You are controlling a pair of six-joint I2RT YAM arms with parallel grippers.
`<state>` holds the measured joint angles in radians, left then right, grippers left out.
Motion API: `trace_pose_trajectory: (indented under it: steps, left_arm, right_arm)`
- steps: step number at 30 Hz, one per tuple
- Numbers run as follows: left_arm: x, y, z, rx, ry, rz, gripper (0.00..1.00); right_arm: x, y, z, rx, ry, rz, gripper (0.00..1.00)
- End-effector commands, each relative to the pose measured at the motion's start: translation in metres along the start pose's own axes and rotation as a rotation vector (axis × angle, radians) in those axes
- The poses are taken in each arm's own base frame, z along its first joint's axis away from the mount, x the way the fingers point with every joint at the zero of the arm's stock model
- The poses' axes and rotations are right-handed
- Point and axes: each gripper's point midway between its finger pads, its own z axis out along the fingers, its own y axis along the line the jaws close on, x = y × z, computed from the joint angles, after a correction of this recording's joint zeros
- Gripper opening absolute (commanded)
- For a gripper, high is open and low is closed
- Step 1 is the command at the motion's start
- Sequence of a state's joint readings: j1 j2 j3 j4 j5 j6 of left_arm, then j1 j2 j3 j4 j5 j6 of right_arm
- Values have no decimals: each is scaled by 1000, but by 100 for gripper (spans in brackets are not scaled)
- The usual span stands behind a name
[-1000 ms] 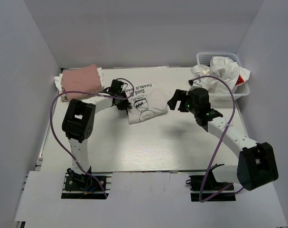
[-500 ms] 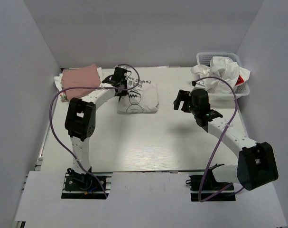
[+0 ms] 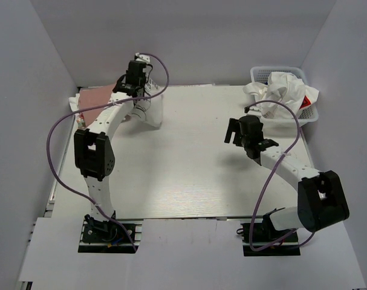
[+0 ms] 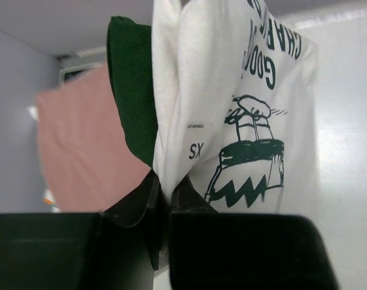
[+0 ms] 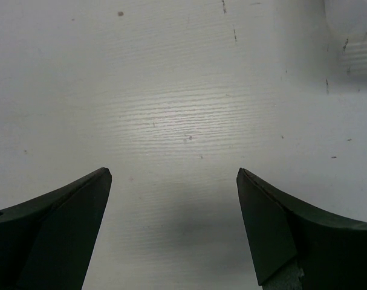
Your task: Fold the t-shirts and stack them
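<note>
My left gripper (image 4: 165,186) is shut on an edge of the folded white t-shirt (image 4: 243,121), whose dark green sleeve (image 4: 132,90) and lettering show. In the top view the left gripper (image 3: 137,92) holds that shirt (image 3: 150,110) hanging above the table's far left, beside the folded pink t-shirt (image 3: 98,99). The pink shirt (image 4: 80,151) lies just left of the hanging cloth. My right gripper (image 3: 234,130) hovers open over bare table at the right, with nothing between its fingers (image 5: 62,217).
A white mesh basket (image 3: 260,72) stands at the far right corner, with crumpled white shirts (image 3: 280,90) spilling out, one with a red mark (image 3: 306,103). Purple cables loop from both arms. White walls close in the table on three sides.
The left arm has lifted the folded white shirt off the middle of the table and carried it back and left, up beside the pink shirt. The right gripper drew back slightly to the right, still open.
</note>
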<state>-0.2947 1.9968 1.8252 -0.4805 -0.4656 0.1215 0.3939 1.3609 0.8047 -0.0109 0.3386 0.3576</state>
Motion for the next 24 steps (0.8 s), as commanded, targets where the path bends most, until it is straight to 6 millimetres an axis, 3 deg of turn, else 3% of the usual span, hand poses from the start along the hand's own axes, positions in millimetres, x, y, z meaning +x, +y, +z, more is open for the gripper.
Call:
trace_pose_trajectory:
  steps: [1,8,12,15,16,18,21,24]
  left_arm:
    - [-53,59,-20,-103,-111,2,0]
    - [-105,108,-32,-141,-205,-43,0]
    - [-113,132,-31,-157,-231,-82,0]
    - [-95,140,-14,-152,-196,-119,0]
    - [-80,136,-4,-126,-164,-119,0]
    - [-66,144,9,-124,-147,-153,0]
    - [-29,151,41,-143,-61,-183,0]
    - [-1,173,66,-187,7,-218,0]
  right_arm:
    - [-14,-5,4,51,-23,3,90]
    - [-8,-4,14,65,20,-4,90]
    - [-7,-3,15,67,27,-5,90]
    - [-5,-2,17,69,38,-11,90]
    - [-3,-4,18,76,44,-11,90]
    - [-5,-2,18,73,41,-15,90]
    - [-7,-3,20,81,47,-19,90]
    - [-4,-3,21,85,66,-22,90]
